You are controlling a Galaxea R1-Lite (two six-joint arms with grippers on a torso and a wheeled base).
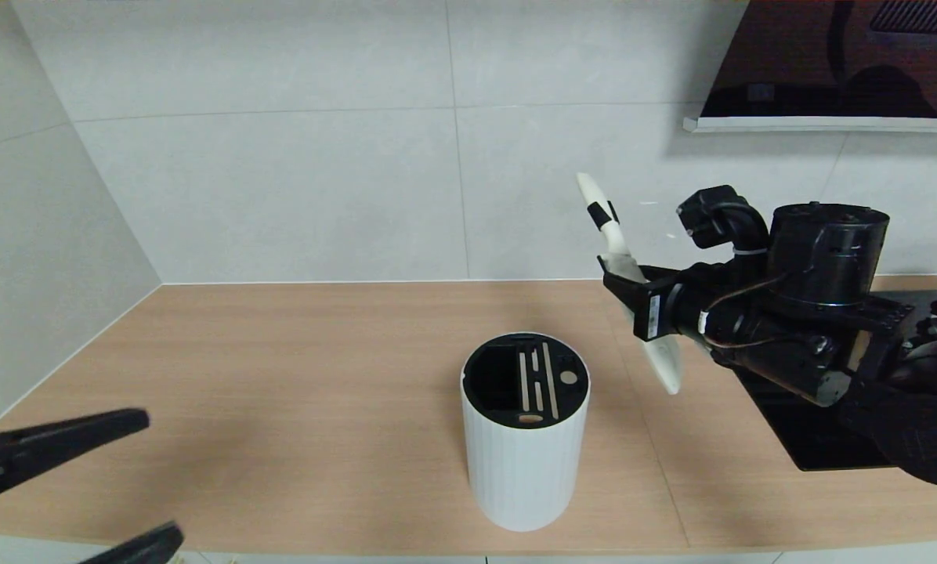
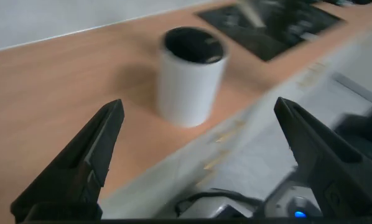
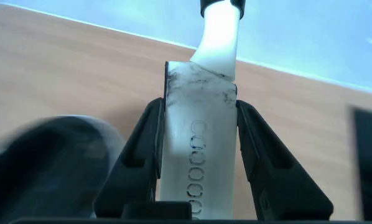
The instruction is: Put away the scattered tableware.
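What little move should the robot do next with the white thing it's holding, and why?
Probably shift the right gripper toward the robot's left until the white utensil hangs over the slotted top of the holder. The fingers are shut on it, lower end pointing down, but it's off to the holder's right.

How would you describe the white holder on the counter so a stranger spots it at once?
Start at the wooden countertop below the tiled wall. Near its front edge stands an upright white ribbed cylinder. Unlike the white utensil in the right end effector, it has a black slotted top.
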